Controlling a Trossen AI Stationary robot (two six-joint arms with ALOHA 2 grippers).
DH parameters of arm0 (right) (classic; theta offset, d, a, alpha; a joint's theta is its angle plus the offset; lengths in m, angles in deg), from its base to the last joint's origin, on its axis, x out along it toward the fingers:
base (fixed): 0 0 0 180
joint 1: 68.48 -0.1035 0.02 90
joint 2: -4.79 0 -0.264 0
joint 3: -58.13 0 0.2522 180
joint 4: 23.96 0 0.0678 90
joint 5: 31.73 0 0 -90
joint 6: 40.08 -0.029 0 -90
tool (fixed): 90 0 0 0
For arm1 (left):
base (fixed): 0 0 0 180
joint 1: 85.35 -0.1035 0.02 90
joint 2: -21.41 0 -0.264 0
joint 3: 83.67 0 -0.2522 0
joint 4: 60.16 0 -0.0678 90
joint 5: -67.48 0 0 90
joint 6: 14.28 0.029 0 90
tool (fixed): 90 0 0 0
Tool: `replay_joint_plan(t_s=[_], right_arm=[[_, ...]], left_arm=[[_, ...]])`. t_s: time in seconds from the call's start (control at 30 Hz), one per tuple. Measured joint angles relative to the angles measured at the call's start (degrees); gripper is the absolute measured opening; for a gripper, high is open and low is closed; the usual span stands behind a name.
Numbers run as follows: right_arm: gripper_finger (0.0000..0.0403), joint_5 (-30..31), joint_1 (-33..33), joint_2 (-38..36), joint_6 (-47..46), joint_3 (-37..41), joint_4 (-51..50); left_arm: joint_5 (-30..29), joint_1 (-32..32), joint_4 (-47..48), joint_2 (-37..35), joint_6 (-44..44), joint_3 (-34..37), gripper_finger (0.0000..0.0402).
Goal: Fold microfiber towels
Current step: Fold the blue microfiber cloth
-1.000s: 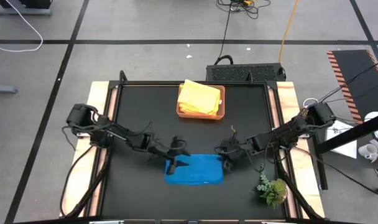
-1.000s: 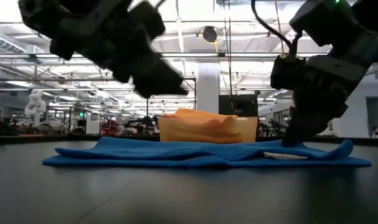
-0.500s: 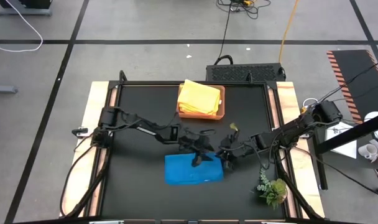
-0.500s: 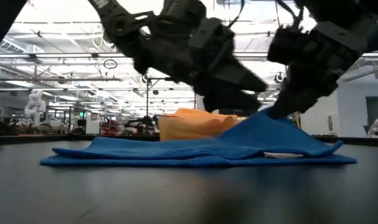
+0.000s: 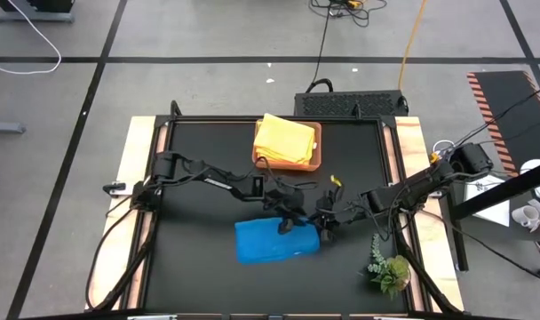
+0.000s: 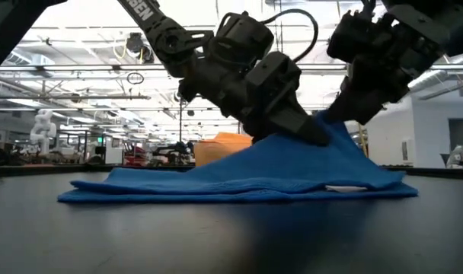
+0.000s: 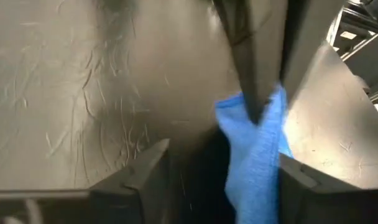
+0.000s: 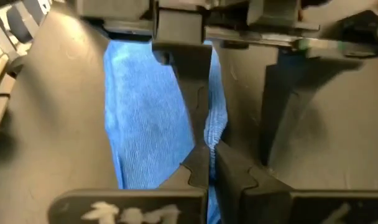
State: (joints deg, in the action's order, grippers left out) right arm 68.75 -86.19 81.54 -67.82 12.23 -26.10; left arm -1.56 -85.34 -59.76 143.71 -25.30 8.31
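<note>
Blue towel [image 5: 275, 242] on our table, one corner lifted | right gripper [image 5: 326, 228] pinches that corner tight | left gripper [image 5: 286, 219] open just beside it

Brown tray [image 5: 316, 158] at table's [image 5: 199, 267] far edge; plant sprig [image 5: 390, 271] near right corner
</note>
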Motion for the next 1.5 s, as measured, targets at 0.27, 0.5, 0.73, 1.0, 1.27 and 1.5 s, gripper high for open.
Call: replay_joint_plan(t_s=[0.27,0.5,0.73,1.0,1.27,1.5], right_arm=[[0.0019,-1.8,0.0,0.0,-0.5,0.1,-0.4],[0.0126,-1.2,0.0,0.0,-7.3,0.1,-8.2],[0.023,-0.9,0.0,0.0,-13.6,4.2,-5.5],[0.0244,-3.1,-0.2,0.3,-21.3,20.8,25.3],[0.0126,-1.6,-1.8,0.3,-21.2,24.9,35.4],[0.0016,-1.6,-1.9,0.3,-18.9,24.8,35.4]], left_arm=[[0.7,0.0,-1.9,-0.3,4.8,0.0,0.0025],[0.6,0.1,-1.1,-1.8,8.4,0.0,0.0006],[0.5,0.1,0.7,-3.2,10.6,0.0,0.0004],[0.0,0.1,1.5,-4.7,11.5,0.0,0.0004],[-3.1,0.1,1.3,-6.9,12.1,0.0,0.0003],[-3.9,0.1,0.0,-7.9,10.8,0.0,0.0003]])
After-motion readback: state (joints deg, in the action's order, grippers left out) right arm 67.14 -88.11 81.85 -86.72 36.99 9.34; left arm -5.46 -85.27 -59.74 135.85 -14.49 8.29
